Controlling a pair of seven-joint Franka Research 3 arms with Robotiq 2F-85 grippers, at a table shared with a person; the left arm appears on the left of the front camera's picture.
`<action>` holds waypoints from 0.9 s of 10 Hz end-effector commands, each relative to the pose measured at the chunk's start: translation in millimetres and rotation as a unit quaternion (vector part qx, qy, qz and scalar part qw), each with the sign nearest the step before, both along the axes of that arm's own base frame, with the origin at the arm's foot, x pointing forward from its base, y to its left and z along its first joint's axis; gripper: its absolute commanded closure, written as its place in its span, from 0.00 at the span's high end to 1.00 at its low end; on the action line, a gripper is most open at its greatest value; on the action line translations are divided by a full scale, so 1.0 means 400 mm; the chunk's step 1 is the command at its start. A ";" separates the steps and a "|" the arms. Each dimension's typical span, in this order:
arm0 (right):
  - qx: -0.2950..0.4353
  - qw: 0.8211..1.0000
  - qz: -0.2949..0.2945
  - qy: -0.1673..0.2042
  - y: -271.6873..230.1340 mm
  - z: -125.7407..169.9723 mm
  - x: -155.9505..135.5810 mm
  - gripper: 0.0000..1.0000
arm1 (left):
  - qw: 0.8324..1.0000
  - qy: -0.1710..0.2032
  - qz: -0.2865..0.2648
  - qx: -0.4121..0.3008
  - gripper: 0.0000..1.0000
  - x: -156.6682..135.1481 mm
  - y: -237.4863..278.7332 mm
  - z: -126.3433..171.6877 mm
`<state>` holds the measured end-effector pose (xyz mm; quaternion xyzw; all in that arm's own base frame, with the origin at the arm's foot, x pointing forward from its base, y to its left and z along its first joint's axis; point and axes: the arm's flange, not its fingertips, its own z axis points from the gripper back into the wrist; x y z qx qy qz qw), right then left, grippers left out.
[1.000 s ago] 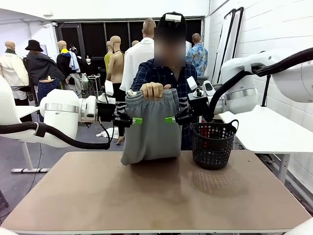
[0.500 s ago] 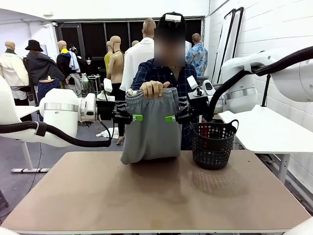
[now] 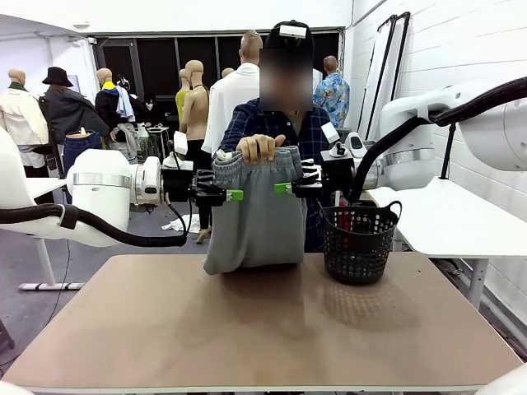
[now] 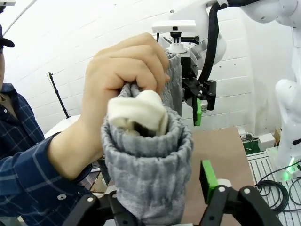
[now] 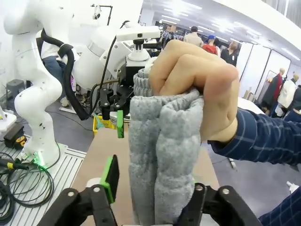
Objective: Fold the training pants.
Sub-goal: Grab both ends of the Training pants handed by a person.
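One pair of training pants (image 3: 254,222), one black basket (image 3: 359,243), one tabletop (image 3: 263,329) and one person's hand (image 3: 259,149) are counted. Two end effectors are counted: the left end effector (image 3: 229,196) and the right end effector (image 3: 286,188).

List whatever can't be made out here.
- Left wrist view: one pad of the left gripper, hidden behind the pants; grip unclear.
- Right wrist view: same for the right gripper.
- Front view: basket contents, behind its mesh wall.
- Front view: pants' leg ends, folded out of sight.

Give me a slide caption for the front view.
A person's hand holds the training pants up by the waistband; the left gripper and right gripper straddle their side edges.
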<state>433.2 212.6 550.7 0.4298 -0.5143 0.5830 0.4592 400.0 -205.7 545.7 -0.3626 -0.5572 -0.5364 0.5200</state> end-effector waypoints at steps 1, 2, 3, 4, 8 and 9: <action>0.009 1.000 0.003 0.023 0.012 0.000 0.014 0.02 | 0.999 0.010 0.010 -0.034 0.03 0.010 -0.003 0.003; 0.010 0.999 0.003 0.030 0.011 -0.004 0.017 0.00 | 0.999 0.017 0.011 -0.041 0.00 0.016 0.000 0.004; 0.010 0.999 0.004 0.033 0.009 -0.004 0.017 0.00 | 0.999 0.022 0.010 -0.049 0.00 0.019 0.001 0.005; 0.012 0.999 0.007 0.035 0.010 -0.005 0.019 0.00 | 0.998 0.028 0.010 -0.055 0.00 0.024 0.004 0.005; 0.026 0.998 0.023 0.050 0.004 -0.007 0.022 0.00 | 0.997 0.056 0.009 -0.052 0.00 0.046 0.009 -0.001; 0.025 0.998 0.022 0.050 0.004 -0.007 0.022 0.00 | 0.997 0.061 0.006 -0.050 0.00 0.050 0.010 -0.002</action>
